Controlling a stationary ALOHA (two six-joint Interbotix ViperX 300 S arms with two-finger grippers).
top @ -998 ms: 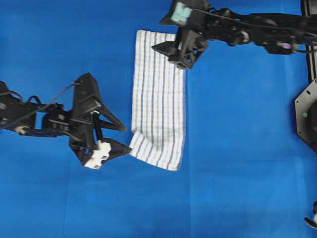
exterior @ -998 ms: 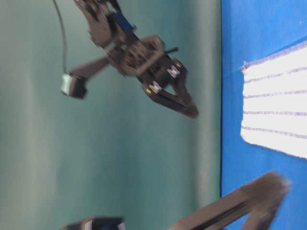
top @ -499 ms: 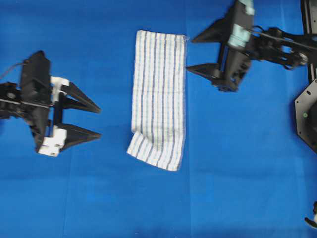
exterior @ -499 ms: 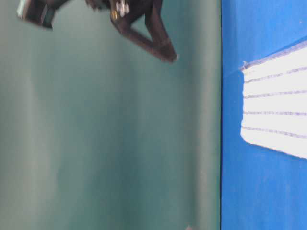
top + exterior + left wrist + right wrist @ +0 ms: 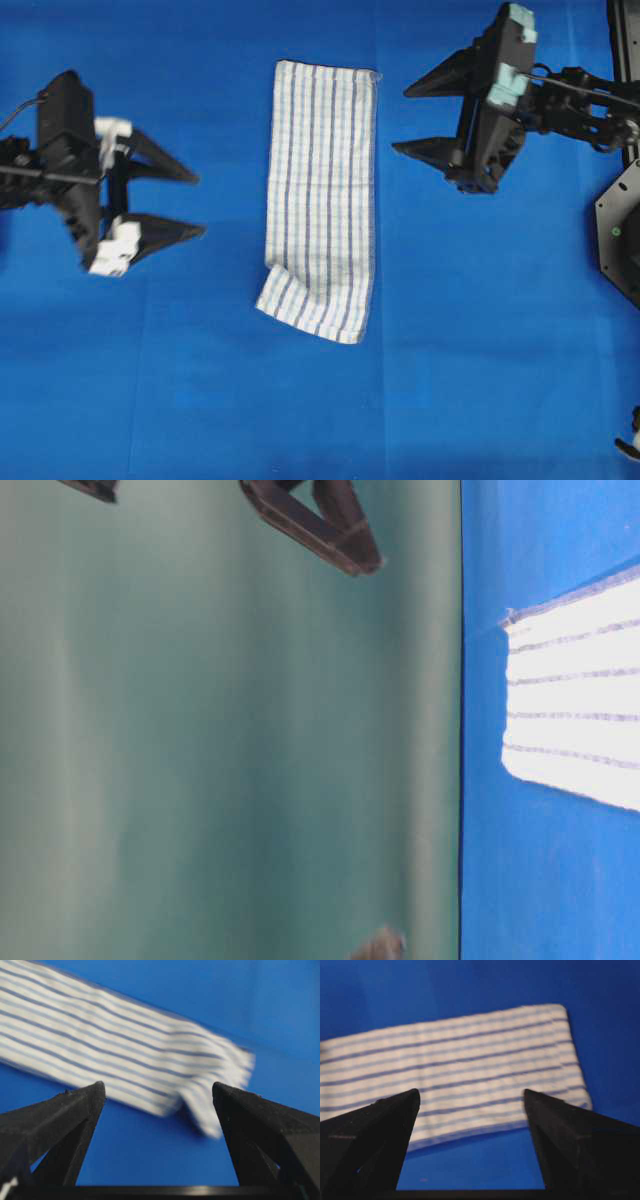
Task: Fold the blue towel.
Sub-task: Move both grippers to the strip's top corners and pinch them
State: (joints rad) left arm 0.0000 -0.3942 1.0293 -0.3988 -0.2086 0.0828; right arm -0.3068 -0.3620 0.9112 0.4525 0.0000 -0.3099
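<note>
Two open pincers [image 5: 190, 202] [image 5: 402, 120] flank the blue towel [image 5: 322, 195].

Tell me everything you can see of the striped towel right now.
The blue towel is a white woven cloth with thin dark-blue and light-blue stripes running along its length. It lies flat as a long narrow band in the middle of the blue sheet, long side running top to bottom in the overhead view. Its lower left corner is skewed outward and slightly rumpled. Nothing touches it except the sheet: the left gripper and right gripper stand open, clear of it on either side.
</note>
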